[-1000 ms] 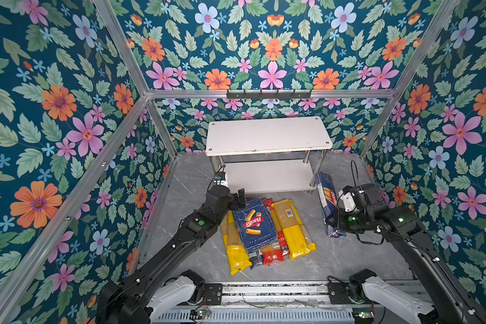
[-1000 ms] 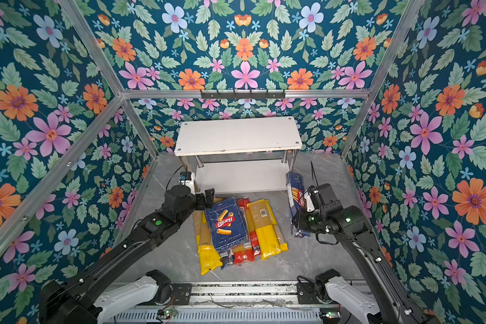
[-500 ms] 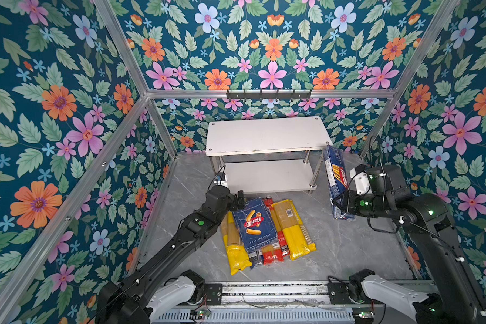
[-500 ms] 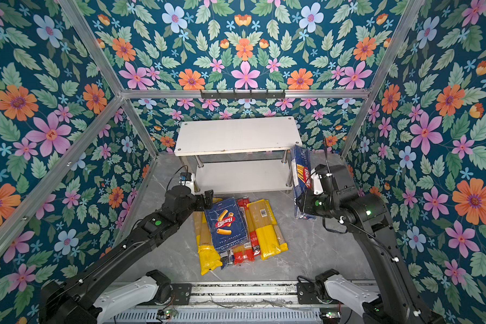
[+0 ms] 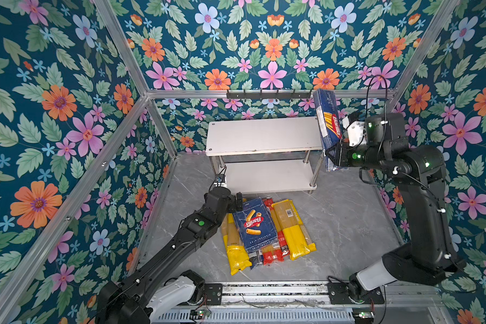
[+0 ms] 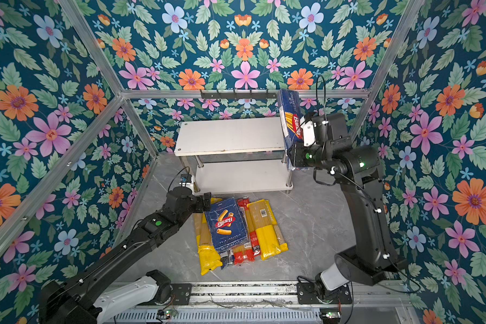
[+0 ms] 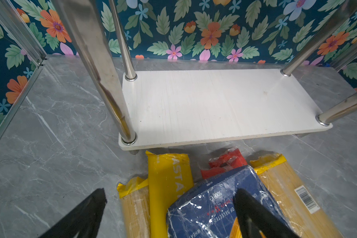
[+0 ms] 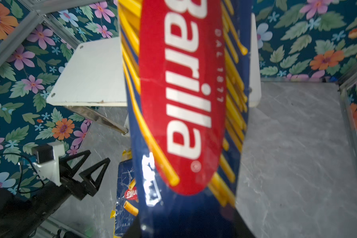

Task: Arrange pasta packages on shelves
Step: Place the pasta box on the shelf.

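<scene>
- The work surface was a grey marble-patterned floor point(image 5: 348, 224), enclosed on three sides by floral wallpaper walls point(image 5: 54, 112) in teal with orange, pink and blue flowers, framed by aluminium struts.
- A black hook rail point(image 5: 267, 94) was mounted on the back wall above the rack.
- The shelves point(image 5: 264, 134) stood against the back wall: two flat white rectangular boards joined by four polished chrome posts. Both boards were bare in both top views.
- The right gripper point(image 5: 335, 155) was closed on the lower end of the long blue Barilla spaghetti pack point(image 5: 327, 123), a glossy plastic pack held nearly upright in the air just beside the right end of the upper board. Whether the pack touched the board edge could not be determined from these views.
- The remaining pasta packages point(image 5: 267, 232) lay in a loose pile on the floor in front of the rack: the wide dark-blue rigatoni bag point(image 5: 253, 224) on top, with yellow point(image 5: 292, 227) and red point(image 5: 272, 252) spaghetti bags partly buried beneath it.
- The left gripper point(image 5: 237, 200) hung low over the rear edge of the pile, jaws spread wide and holding nothing.
- In the right wrist view the held pack filled the centre and hid the gripper's fingers.
</scene>
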`<state>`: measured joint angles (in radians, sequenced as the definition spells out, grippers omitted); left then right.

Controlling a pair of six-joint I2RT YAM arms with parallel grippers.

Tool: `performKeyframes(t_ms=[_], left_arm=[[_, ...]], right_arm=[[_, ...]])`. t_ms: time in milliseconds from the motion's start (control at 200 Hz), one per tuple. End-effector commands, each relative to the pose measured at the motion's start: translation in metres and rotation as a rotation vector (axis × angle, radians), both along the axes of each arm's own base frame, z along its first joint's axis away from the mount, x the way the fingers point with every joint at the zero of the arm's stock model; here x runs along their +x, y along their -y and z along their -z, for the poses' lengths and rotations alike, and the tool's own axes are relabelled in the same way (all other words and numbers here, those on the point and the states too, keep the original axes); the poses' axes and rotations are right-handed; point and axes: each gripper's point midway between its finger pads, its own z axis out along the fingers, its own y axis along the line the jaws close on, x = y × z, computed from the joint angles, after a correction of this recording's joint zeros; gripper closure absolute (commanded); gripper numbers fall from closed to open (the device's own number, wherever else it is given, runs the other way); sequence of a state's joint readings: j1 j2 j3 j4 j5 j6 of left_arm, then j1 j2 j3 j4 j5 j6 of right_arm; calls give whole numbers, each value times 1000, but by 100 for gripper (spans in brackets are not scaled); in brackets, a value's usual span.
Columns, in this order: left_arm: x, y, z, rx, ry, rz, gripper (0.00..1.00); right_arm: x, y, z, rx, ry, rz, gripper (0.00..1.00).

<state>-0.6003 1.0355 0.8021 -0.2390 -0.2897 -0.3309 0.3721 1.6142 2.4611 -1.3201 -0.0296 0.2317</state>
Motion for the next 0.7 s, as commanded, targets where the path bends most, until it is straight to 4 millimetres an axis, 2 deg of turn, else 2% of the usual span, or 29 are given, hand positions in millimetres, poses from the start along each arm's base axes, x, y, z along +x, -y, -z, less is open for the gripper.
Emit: performKeyframes(t_ms=[0, 145, 280, 440, 695], left_arm=[[2, 1, -1, 15, 5, 2, 0], [4, 1, -5, 16, 14, -2, 0], [5, 2, -6, 17, 14, -1, 0], [6, 1, -5, 25, 11, -6, 0], [11, 5, -2, 34, -1, -4, 0]], right_arm=[[36, -6, -26, -65, 147, -11, 64], [70, -12, -27, -105, 199, 4, 63], [92, -16, -19, -129, 212, 19, 62], [104, -14, -17, -152, 224, 44, 60], [127, -3, 11, -194, 160, 91, 56]])
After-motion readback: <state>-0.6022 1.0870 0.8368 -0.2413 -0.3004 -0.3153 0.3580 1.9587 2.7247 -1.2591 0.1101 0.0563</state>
